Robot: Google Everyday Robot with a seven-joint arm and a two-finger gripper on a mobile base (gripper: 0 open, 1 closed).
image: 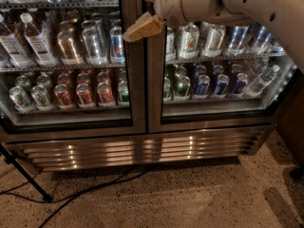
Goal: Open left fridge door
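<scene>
Two doors: both glass fronts of the fridge (pixel 148 126) look shut from where I stand, meeting flush at the steel strip down the middle.
Left fridge door: the left fridge door (pixel 66 120) takes up the left half, with a clear pane in a wide brushed-steel frame, and its inner edge runs up the centre, right behind the robot's hand.
Pincer: the pincer (pixel 132 12) is high up in front of the middle strip, over the inner frame of the left door. Its two tan fingers are apart, the lower finger (pixel 142 26) slanting down to the left and the upper one cut off at the top edge. I cannot tell whether it touches the frame or anything on it.
Arm: the pale arm (pixel 237 6) comes in from the upper right, crossing the top of the right door (pixel 218 113).
Behind the left pane: bottles (pixel 35 39) at the far left and tall cans beside them on the upper wire shelf, with red and green cans (pixel 83 93) in rows on the shelf below.
Behind the right pane: silver cans above, blue and green ones below, and a bottle lying tilted at the far right.
Base: a louvred steel grille (pixel 137 150) runs the full width under both doors and catches the light.
Floor: the speckled floor (pixel 199 198) has a black cable (pixel 90 188) snaking across it, and a thin black stand leg (pixel 26 177) comes down at the left.
</scene>
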